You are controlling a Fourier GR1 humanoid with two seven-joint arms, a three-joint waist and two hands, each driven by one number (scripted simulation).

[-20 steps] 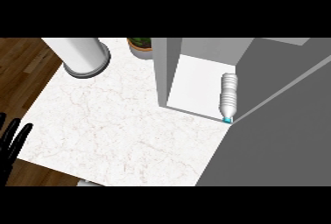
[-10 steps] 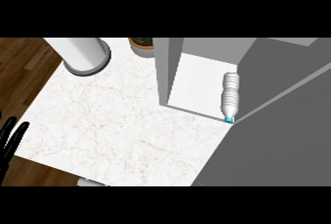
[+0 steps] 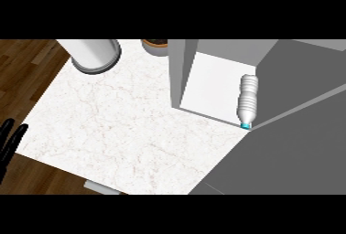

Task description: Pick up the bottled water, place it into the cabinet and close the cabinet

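A white marble counter (image 3: pixel 128 123) with faint veining fills the middle of the head view, and dark wooden flooring (image 3: pixel 27 64) shows beyond its edge at nine and ten o'clock. At eleven o'clock a white cylinder on a grey round base (image 3: pixel 91 52) stands on the counter's far corner. Just beside it, at twelve o'clock, the rim of a brown pot (image 3: pixel 156 45) is cut off by the view's upper limit.

The grey cabinet (image 3: pixel 182 68) takes up the side from one to five o'clock. Its white inner floor (image 3: pixel 213 84) is exposed, and the broad grey door panel (image 3: pixel 297 137) is swung out across three to five o'clock, so the cabinet stands open.

The bottled water (image 3: pixel 247 99) lies on its side inside the cabinet, along the right edge of the white floor, against the grey panel. Its blue cap (image 3: pixel 245 124) points toward the front lip of the cabinet, at about three o'clock.

The left hand (image 3: pixel 9 139) shows at the view's edge at eight o'clock, its black fingers straight, pointing up and slightly apart, holding nothing, well apart from the bottle. The right hand does not show.
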